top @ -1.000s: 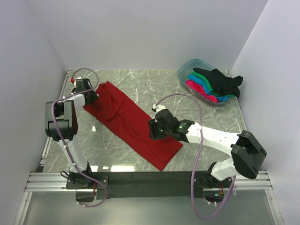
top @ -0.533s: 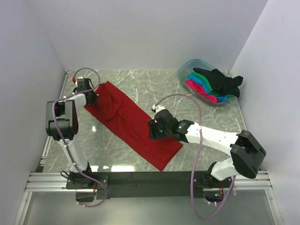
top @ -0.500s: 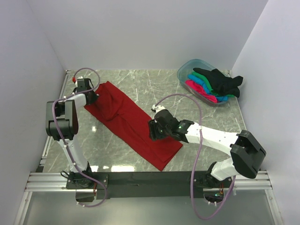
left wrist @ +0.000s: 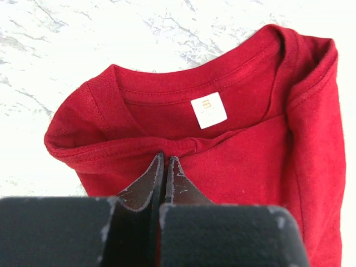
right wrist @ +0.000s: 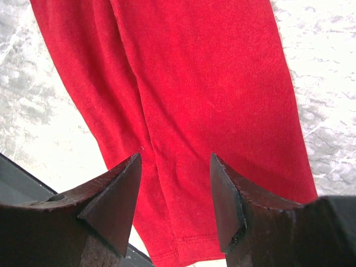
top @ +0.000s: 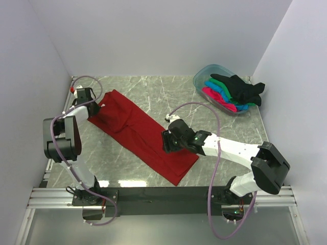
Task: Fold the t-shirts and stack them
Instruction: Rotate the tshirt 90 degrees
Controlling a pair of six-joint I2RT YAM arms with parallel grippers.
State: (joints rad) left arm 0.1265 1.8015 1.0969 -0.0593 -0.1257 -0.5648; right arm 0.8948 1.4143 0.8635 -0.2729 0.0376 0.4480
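Note:
A dark red t-shirt [top: 143, 133] lies folded into a long strip, running diagonally from far left to near centre. My left gripper [top: 95, 108] is shut on its collar end, and in the left wrist view the fingertips [left wrist: 165, 159] pinch a fold just below the collar and the white label [left wrist: 208, 113]. My right gripper [top: 166, 143] hangs open over the hem end, its fingers [right wrist: 119, 189] spread above the red cloth [right wrist: 206, 83]. The black [top: 241, 88], green [top: 216, 84], bright blue [top: 220, 91] and hot pink [top: 213, 97] t-shirts are piled in the tub.
A clear bluish plastic tub [top: 197, 78] stands at the far right, with the black shirt hanging over its rim. White walls close in on the left, back and right. A black beam [top: 153, 194] with the arm bases runs along the near edge.
My left gripper has shut on the collar end and moved left, drawing that end of the dark red t-shirt with it. The right arm has stayed put.

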